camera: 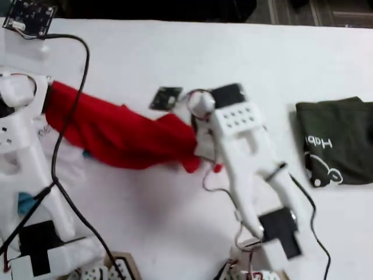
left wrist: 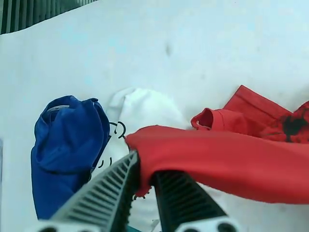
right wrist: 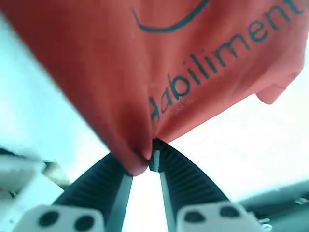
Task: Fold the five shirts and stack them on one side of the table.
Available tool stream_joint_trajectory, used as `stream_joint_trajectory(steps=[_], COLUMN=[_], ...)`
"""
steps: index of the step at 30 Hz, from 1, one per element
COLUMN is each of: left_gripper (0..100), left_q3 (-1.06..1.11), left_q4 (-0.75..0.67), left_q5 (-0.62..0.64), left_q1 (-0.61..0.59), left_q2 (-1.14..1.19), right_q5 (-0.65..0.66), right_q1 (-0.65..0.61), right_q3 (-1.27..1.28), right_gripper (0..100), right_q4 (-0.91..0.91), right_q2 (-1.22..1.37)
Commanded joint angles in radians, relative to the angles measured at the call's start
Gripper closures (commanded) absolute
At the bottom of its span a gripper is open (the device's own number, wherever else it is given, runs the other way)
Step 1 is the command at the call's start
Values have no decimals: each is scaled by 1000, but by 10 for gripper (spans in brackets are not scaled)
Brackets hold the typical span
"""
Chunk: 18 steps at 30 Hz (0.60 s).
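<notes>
The red shirt (camera: 122,137) hangs as a soft, creased band across the left-centre of the high view, stretched between both arms. The left gripper (left wrist: 145,173) pinches one bunched edge between ribbed black fingers; the right gripper (right wrist: 145,162) nips a printed fold at the band's right end. Near the left end lie a crumpled blue shirt (left wrist: 67,145) and a white shirt (left wrist: 145,108), side by side. A folded dark green shirt (camera: 338,143) lies flat at the right edge. The smooth white table (camera: 175,52) runs broad across the upper frame, crossed at upper left by a black cable (camera: 81,64).
</notes>
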Motion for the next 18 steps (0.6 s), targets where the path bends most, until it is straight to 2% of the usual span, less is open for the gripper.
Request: stream_joint_trajectory(steps=[1, 4, 7, 10, 15, 18], left_gripper=[976, 976, 976, 976, 976, 976], left_q3=[-5, -5, -5, -5, -5, -5], left_q4=[3, 3, 8, 28, 51, 52], left_q5=[0, 0, 0, 0, 0, 0], left_q1=[5, 5, 5, 5, 2, 1], left_q2=[-42, -42, -42, -39, -38, -39], right_q5=[114, 153, 140, 8, -256, -371], right_q1=[39, 8, -62, -127, -206, -225], right_q3=[35, 43, 9, -101, -427, -617], right_gripper=[980, 980, 978, 954, 706, 637], right_q4=[7, 5, -15, -97, -128, -96], right_q2=[-71, -15, 102, 232, 443, 565])
